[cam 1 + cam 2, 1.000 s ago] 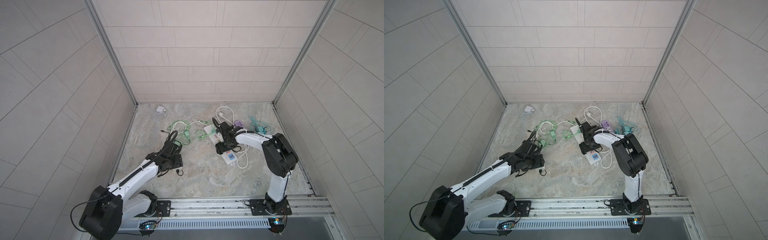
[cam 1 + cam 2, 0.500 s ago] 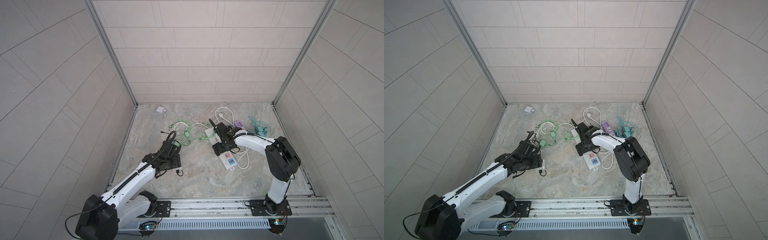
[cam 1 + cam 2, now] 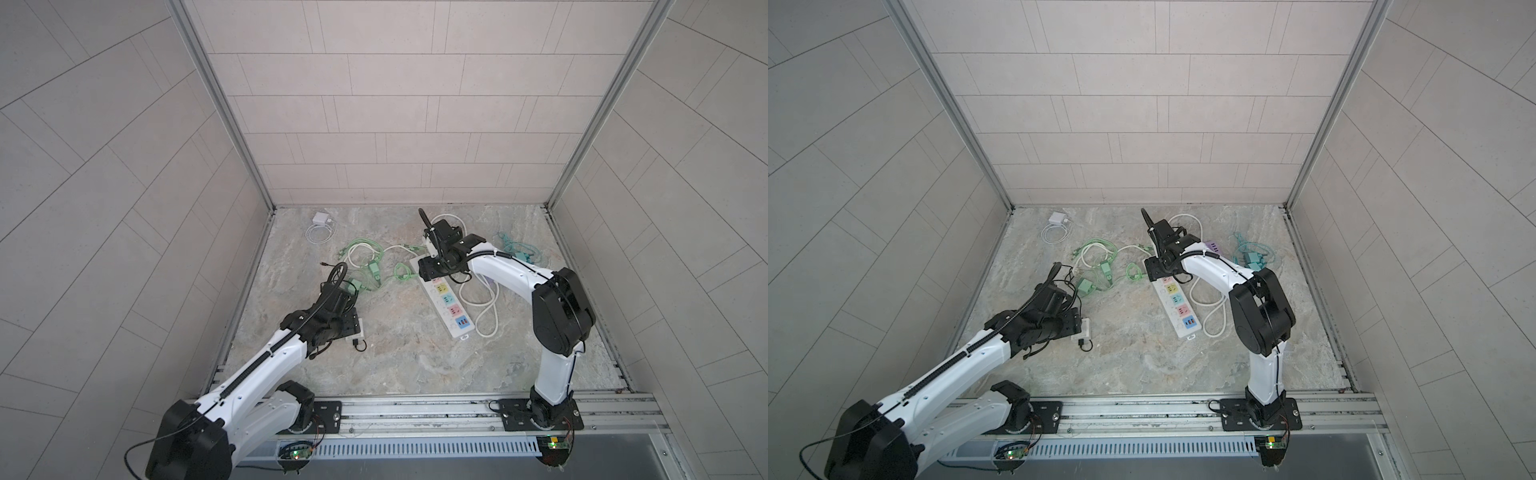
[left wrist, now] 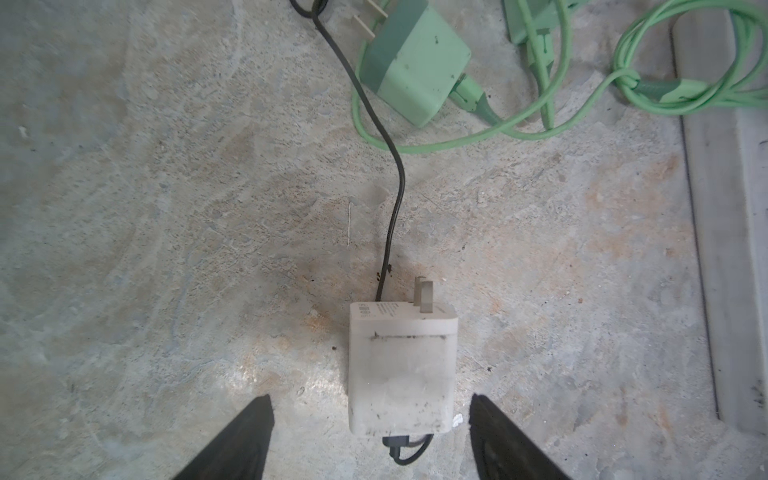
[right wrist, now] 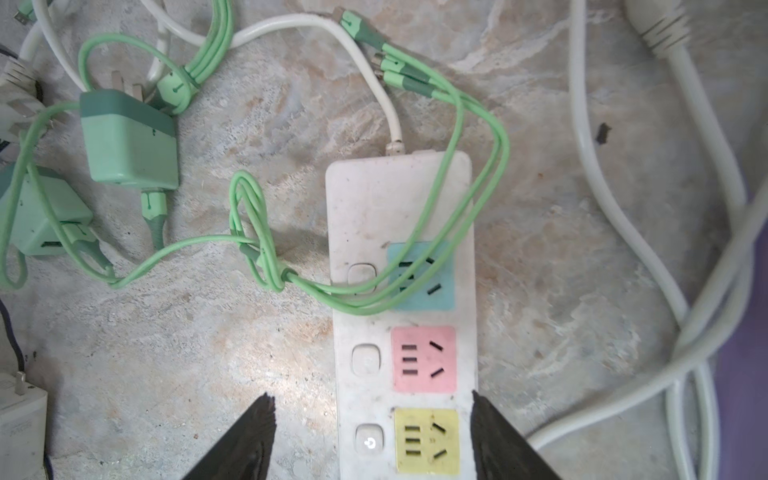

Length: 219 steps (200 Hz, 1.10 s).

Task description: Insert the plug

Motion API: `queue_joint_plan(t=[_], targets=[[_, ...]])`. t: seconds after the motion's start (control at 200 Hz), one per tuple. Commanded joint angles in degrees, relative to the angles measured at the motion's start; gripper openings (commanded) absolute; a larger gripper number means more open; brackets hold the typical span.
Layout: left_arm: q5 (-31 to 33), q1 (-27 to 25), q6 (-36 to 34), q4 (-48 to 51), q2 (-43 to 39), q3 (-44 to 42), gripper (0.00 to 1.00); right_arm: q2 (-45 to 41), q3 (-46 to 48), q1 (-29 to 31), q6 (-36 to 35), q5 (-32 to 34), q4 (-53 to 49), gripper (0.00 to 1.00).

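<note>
The white square charger plug [image 4: 401, 365] lies flat on the mottled stone counter [image 3: 415, 353], on its near left part, well apart from the long white power strip with coloured sockets [image 3: 451, 307]. The left jaws hang low over the plug and stand wide open. In the left wrist view its two black fingers [image 4: 245, 440] flank the plug's cable end without touching it, so it holds nothing. The plug's metal prongs [image 4: 424, 297] point away from the jaws, and a thin black cable [image 4: 397, 187] runs on toward a mint-green cube charger [image 4: 415, 66].

The right jaws are over the far end of the power strip, also open and empty. One finger [image 5: 249, 440] stands clear of the strip; whether the opposite one touches its edge cannot be told. Between them sits the yellow socket [image 5: 426, 440], with the pink [image 5: 424, 359] and teal [image 5: 419, 276] sockets beyond. A looped green cable [image 5: 469, 199] is draped over the teal socket.
</note>
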<state>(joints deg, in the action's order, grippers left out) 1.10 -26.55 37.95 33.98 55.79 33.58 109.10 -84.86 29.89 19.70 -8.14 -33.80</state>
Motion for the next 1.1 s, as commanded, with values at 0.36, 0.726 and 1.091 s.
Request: queue_joint_plan(t=[0.36,0.726,1.091], targets=[[2.0,0.0,1.8,-0.9,-3.2,-3.5,0.80,8.2,-4.5,-1.6,5.6,-9.9,2.9,0.70],[0.9,-0.1,1.9,-2.9,-0.9,-3.4,0.79,15.3,-13.5,-1.8,6.3,-16.4,2.4,0.70],[-3.0,-0.1,3.3,-7.3,9.4,-1.0,0.78,20.7,-25.5,-2.8,5.0,-21.3,-5.5,0.72]])
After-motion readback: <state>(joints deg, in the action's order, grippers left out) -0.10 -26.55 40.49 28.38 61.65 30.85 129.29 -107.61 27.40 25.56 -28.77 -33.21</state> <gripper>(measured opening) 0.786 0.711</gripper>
